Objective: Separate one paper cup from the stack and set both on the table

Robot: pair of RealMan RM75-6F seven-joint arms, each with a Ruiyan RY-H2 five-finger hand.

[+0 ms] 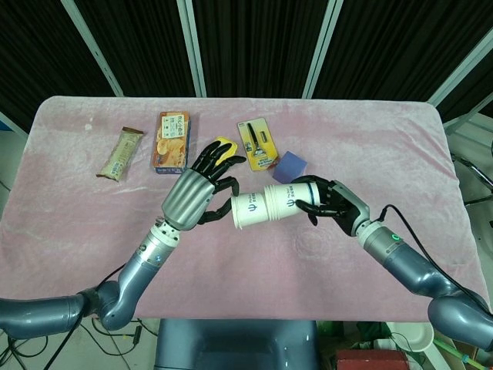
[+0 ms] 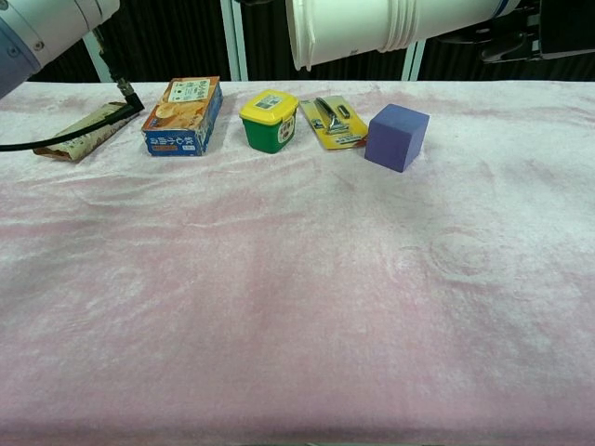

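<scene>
A stack of white paper cups (image 1: 286,202) lies on its side in the air above the pink table (image 1: 370,154), mouths toward my left. My right hand (image 1: 333,205) grips its base end. One cup (image 1: 248,211) sticks out of the stack's mouth, partly drawn out. My left hand (image 1: 194,196) is at that cup's rim, with its thumb and index finger pinching it. In the chest view the drawn-out cup (image 2: 339,28) and the stack's rims (image 2: 400,23) run along the top edge. Only a dark part of my right hand (image 2: 548,28) shows there.
Along the far side lie a snack bar (image 1: 121,153), a biscuit box (image 1: 171,141), a yellow-lidded green tub (image 2: 269,121), a carded razor (image 1: 257,142) and a purple block (image 1: 290,166). Bare pink cloth (image 2: 297,297) spreads in front of them.
</scene>
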